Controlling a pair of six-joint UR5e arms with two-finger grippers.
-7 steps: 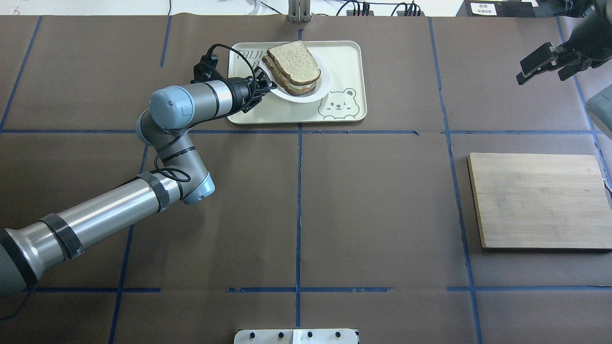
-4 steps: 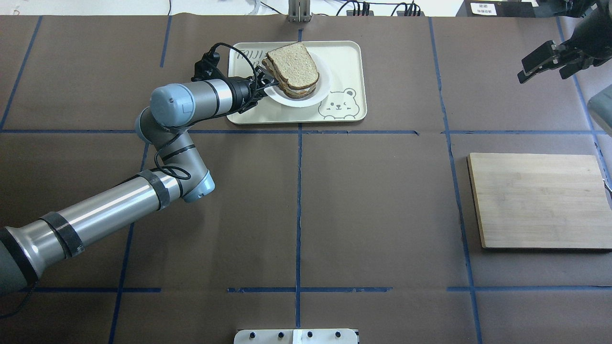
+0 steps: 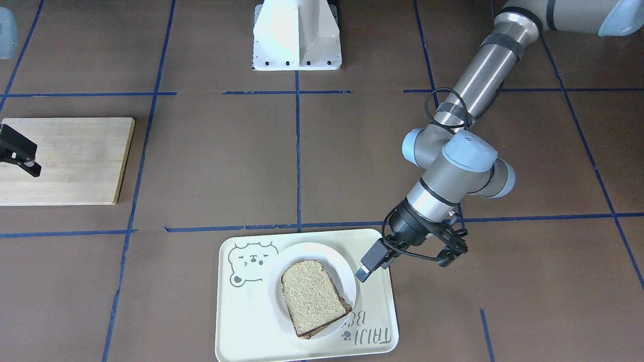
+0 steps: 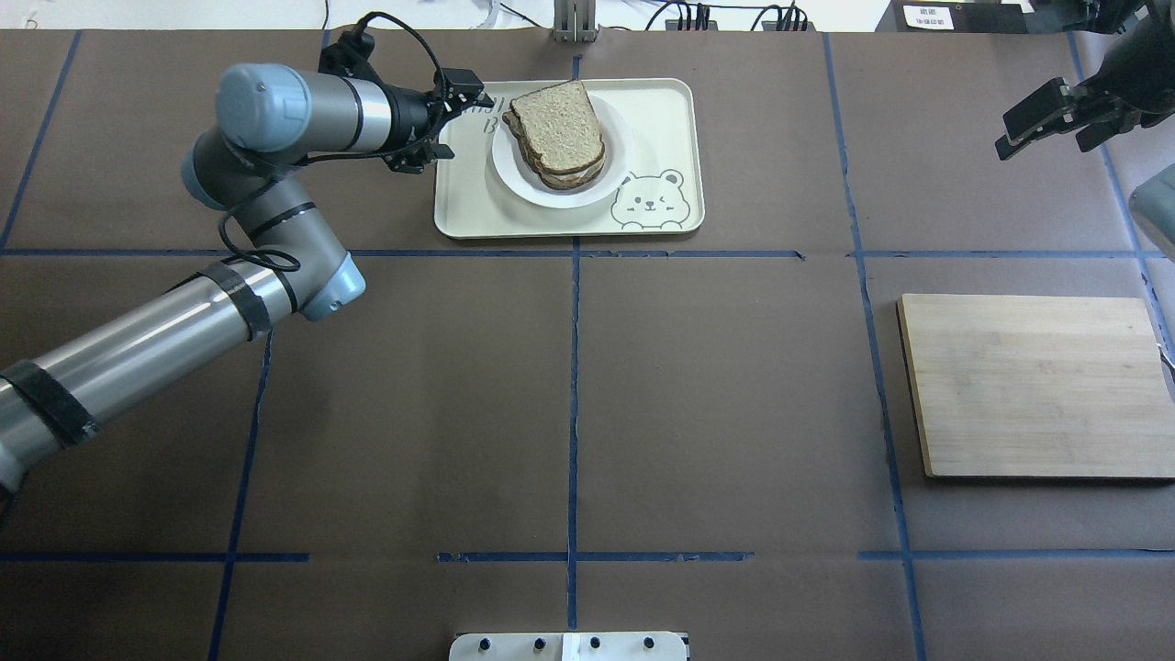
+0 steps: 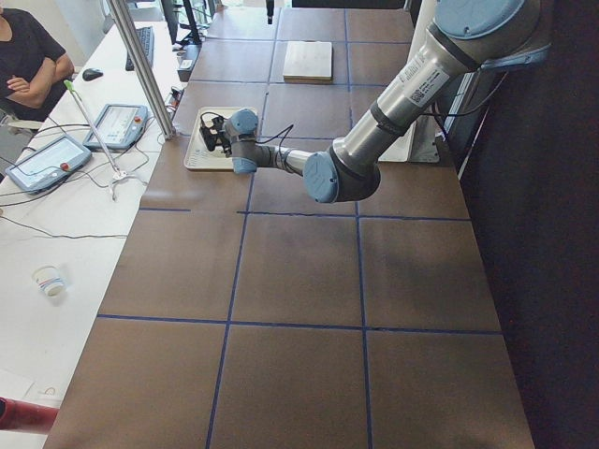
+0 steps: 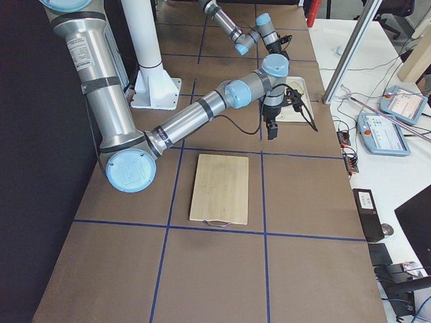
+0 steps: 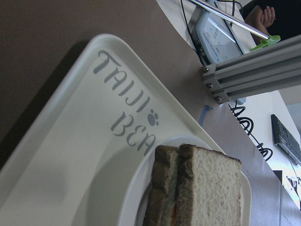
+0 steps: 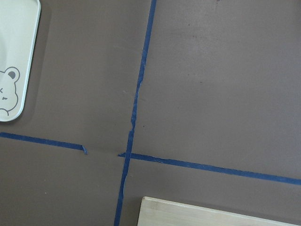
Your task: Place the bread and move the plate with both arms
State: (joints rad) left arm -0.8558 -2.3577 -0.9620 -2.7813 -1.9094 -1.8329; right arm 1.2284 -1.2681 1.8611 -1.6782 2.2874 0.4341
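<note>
The bread [image 4: 558, 119] lies on top of a stack of slices on the white plate [image 4: 512, 182], which sits on the cream bear tray [image 4: 663, 119]. In the front-facing view the bread [image 3: 312, 294] covers most of the plate [image 3: 312, 251]. My left gripper [image 4: 441, 124] hovers at the tray's left edge, apart from the plate, open and empty; it also shows in the front-facing view [image 3: 405, 264]. The left wrist view shows the stack's crust edge [image 7: 197, 188] and the tray's lettering. My right gripper [image 4: 1046, 138] is open and empty, raised at the far right, away from the tray.
A wooden cutting board [image 4: 1037, 386] lies on the right side of the table; its corner shows in the right wrist view [image 8: 211, 214]. The white pedestal base [image 3: 297, 35] stands on the robot's side. Blue tape lines cross the brown table cover.
My left gripper, which was at the plate's left rim, has let go and pulled back left and upward. The plate and bread shifted slightly left. The right arm has barely moved.
</note>
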